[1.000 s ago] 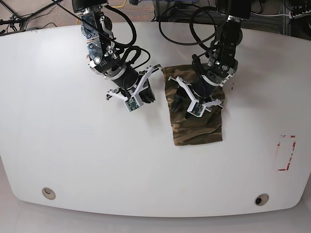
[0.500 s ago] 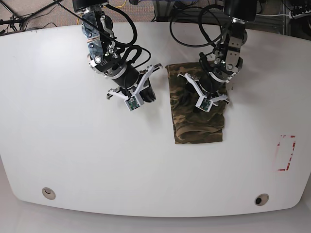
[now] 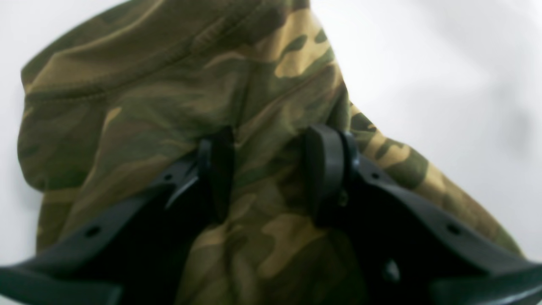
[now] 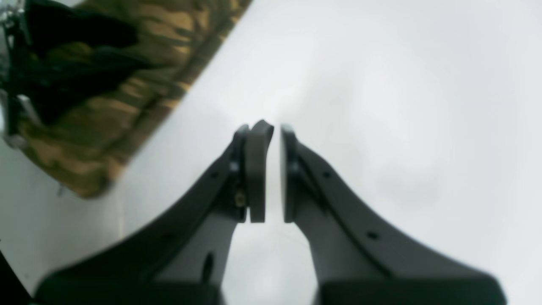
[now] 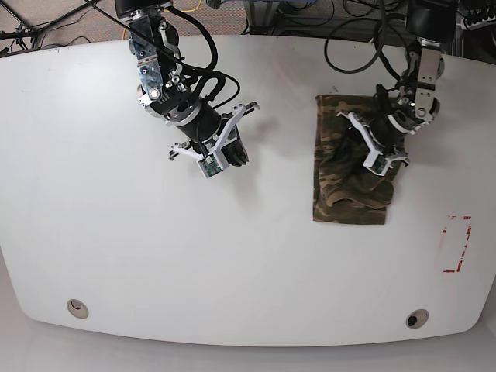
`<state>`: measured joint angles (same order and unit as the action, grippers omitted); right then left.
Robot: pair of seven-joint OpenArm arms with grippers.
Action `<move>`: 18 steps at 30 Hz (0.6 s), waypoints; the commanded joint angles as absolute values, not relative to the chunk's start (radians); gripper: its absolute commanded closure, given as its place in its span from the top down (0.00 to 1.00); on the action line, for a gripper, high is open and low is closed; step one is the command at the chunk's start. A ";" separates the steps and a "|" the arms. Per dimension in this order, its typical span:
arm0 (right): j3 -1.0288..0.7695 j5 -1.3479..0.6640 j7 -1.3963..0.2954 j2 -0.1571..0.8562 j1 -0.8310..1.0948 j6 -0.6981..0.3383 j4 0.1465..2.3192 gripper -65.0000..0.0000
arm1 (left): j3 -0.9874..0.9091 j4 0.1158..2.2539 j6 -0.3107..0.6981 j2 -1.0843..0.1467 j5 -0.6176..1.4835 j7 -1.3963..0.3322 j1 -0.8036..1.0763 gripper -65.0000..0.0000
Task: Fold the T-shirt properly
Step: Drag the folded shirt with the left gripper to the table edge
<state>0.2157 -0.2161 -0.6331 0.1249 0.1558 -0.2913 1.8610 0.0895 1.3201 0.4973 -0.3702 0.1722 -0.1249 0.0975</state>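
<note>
Base view, nearest edge first: the white bench (image 5: 155, 256) shows two small round fittings (image 5: 77, 308) close to its near edge, one toward each corner, and a red-outlined mark (image 5: 457, 244) by the right edge. Farther in, toward the right side, lies the T-shirt (image 5: 345, 186), folded into a narrow camouflage block with its long side running from near to far. The left gripper (image 5: 370, 155) sits on the far right part of the cloth; in the left wrist view its fingers (image 3: 326, 169) stand about half open pressing down on the folded T-shirt (image 3: 169, 106) and dragging it along. The right gripper (image 5: 232, 151) hangs over bare bench left of the middle, well apart from the shirt, its fingers (image 4: 256, 169) almost touching with only a thin slit between them, holding nothing. Cables trail off the far edge.
</note>
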 commanded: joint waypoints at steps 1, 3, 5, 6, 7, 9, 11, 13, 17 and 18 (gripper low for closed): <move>0.214 -0.229 -0.608 0.122 0.148 -0.295 1.897 0.08 | 0.045 1.262 0.507 -0.432 0.094 -0.306 0.127 0.40; 0.214 -0.229 -0.608 0.122 0.147 -0.295 1.896 0.08 | 0.013 1.236 0.545 -0.453 0.093 -0.311 0.125 0.40; 0.214 -0.229 -0.608 0.122 0.148 -0.295 1.896 0.08 | -0.012 1.216 0.575 -0.476 0.093 -0.312 0.125 0.40; 0.214 -0.229 -0.608 0.122 0.150 -0.295 1.896 0.08 | -0.022 1.207 0.587 -0.492 0.093 -0.314 0.125 0.40; 0.214 -0.229 -0.608 0.124 0.151 -0.295 1.897 0.08 | -0.035 1.196 0.598 -0.512 0.093 -0.314 0.125 0.40; 0.214 -0.229 -0.608 0.124 0.151 -0.295 1.897 0.08 | -0.048 1.176 0.610 -0.536 0.093 -0.314 0.124 0.40; 0.214 -0.229 -0.608 0.125 0.151 -0.295 1.897 0.08 | -0.062 1.148 0.621 -0.558 0.093 -0.314 0.119 0.40; 0.214 -0.229 -0.608 0.125 0.151 -0.295 1.897 0.08 | -0.076 1.118 0.634 -0.581 0.093 -0.312 0.117 0.40; 0.216 -0.229 -0.608 0.125 0.151 -0.295 1.897 0.08 | -0.090 1.082 0.665 -0.631 0.094 -0.311 0.117 0.40; 0.216 -0.229 -0.608 0.125 0.151 -0.295 1.897 0.08 | -0.090 1.079 0.670 -0.645 0.094 -0.311 0.117 0.40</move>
<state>0.2157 -0.2161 -0.6331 0.1257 0.1619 -0.2909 1.8736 -0.0952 1.1137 0.6792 -0.6113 0.2234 -0.1375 0.0914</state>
